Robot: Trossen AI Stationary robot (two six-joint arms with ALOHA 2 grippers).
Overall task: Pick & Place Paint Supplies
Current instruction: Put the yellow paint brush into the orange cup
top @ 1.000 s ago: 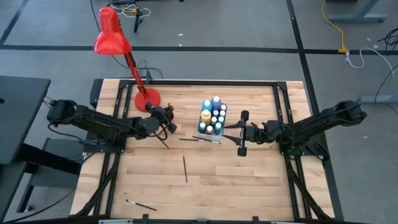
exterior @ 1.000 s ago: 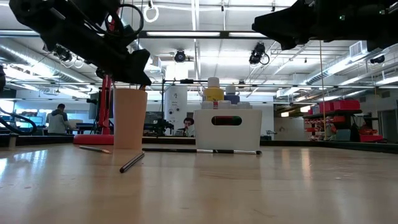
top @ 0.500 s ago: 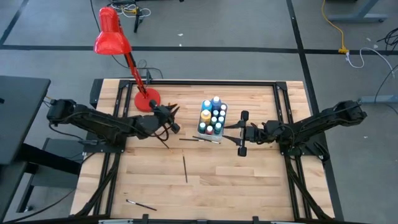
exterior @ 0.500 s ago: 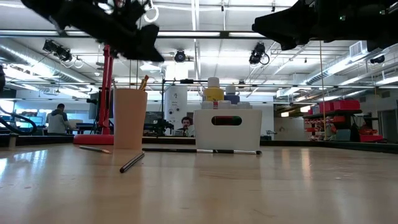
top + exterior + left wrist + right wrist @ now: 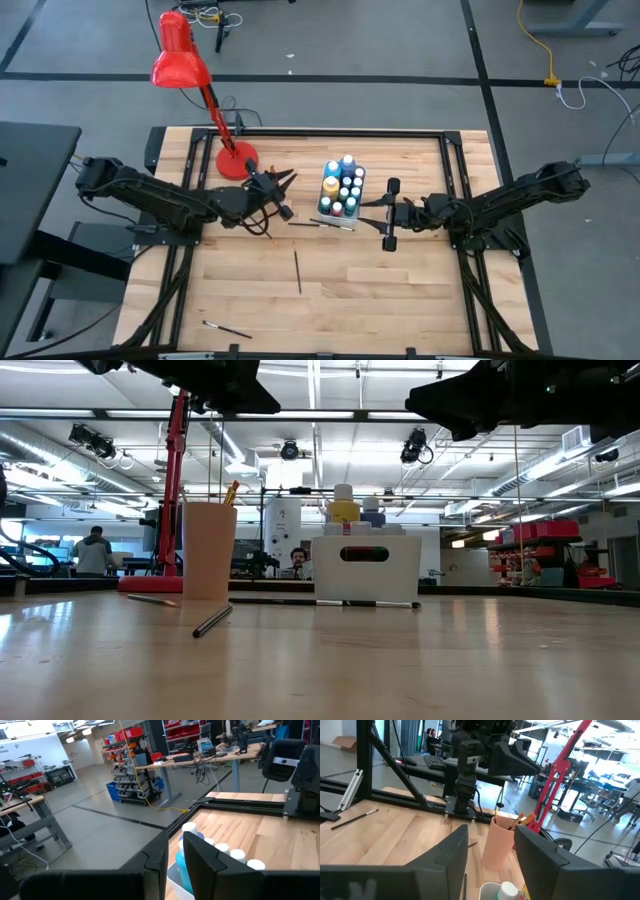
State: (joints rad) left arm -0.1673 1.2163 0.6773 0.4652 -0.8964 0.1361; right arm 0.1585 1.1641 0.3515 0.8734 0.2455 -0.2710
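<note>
A tan cup stands on the table with brushes sticking up out of it. My left gripper hovers above it, level, its fingers a narrow gap apart with nothing between them. A white bin holds white-capped paint bottles. My right gripper stands open just right of the bin, holding nothing. Loose brushes lie flat on the table: two in front of the bin, one in the middle, one near the front edge.
A red desk lamp has its base at the table's far left, close behind the cup. A black frame runs round the table. Bare wood lies across the near half.
My left gripper has risen from the cup's mouth to well above it and has drifted a little toward the bin. A brush tip now shows above the cup's rim, where the gripper stood before.
</note>
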